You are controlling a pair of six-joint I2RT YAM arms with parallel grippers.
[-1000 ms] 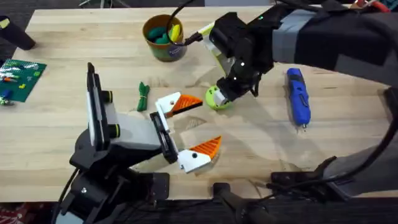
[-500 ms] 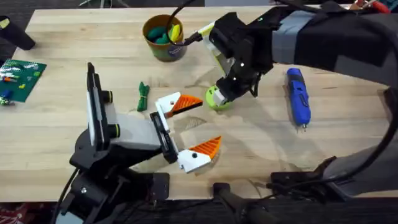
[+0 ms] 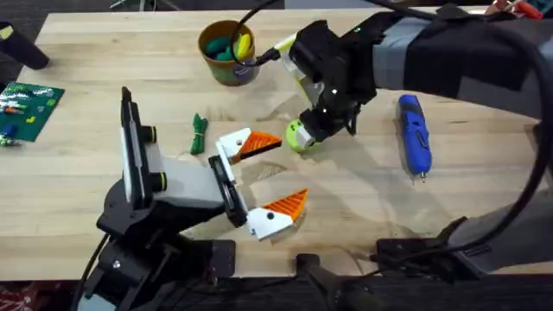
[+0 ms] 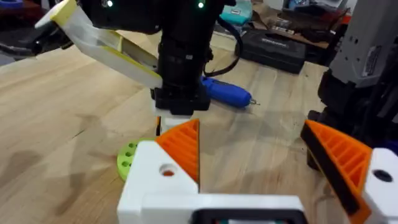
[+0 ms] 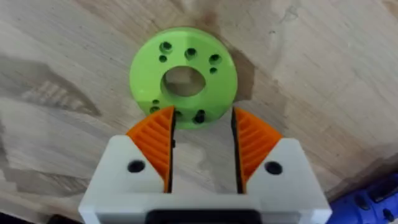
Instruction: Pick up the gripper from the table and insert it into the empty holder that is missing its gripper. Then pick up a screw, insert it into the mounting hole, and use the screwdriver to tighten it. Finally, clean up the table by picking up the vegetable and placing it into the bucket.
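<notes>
My right gripper (image 3: pixel 311 128) (image 5: pixel 202 124) points down at a lime-green round disc (image 3: pixel 299 135) (image 5: pixel 183 78) with holes, flat on the table (image 3: pixel 363 207). It is open, and the disc's near rim lies between the tips of its orange pads (image 5: pixel 155 140). Just in front of the disc, my left gripper (image 3: pixel 266 177) (image 4: pixel 258 155) is wide open and holds nothing. The dark-green vegetable (image 3: pixel 198 134) lies left of the left gripper. At the back stands the brown and green bucket (image 3: pixel 227 52). The blue screwdriver (image 3: pixel 414 134) (image 4: pixel 227 93) lies to the right.
The bucket holds yellow and teal items. A green baseplate (image 3: pixel 30 108) sits at the table's left edge, with a black object (image 3: pixel 22 47) behind it. A pale yellow strip (image 3: pixel 292 47) (image 4: pixel 106 40) juts from beside the right wrist. Bare wood lies between disc and screwdriver.
My right gripper has barely moved over the lime-green disc. The left arm has not moved.
</notes>
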